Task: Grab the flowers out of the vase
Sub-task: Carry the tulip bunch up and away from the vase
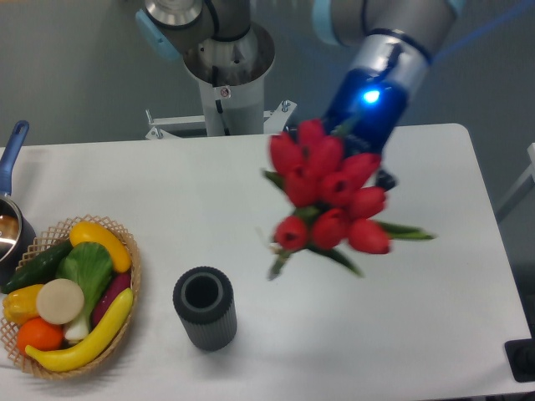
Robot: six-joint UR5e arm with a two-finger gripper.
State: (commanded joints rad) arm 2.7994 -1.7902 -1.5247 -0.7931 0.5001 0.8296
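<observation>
The flowers [330, 194], a bunch of red tulip buds with green leaves, hang in the air above the table's right half, tilted toward the camera. They hide my gripper, which sits behind them at the end of the arm with the blue light [368, 96]; the fingers do not show. The bunch is off the table, so it seems held. The vase [205, 307], a dark grey ribbed cup, stands upright and empty near the front of the table, well left of and below the flowers.
A wicker basket [129, 251] with fake vegetables sits at the front left. A blue-handled pot [12, 167] is at the left edge. The arm's base [226, 67] stands behind the white table [435, 317]. A dark object [522, 359] is at the right front corner.
</observation>
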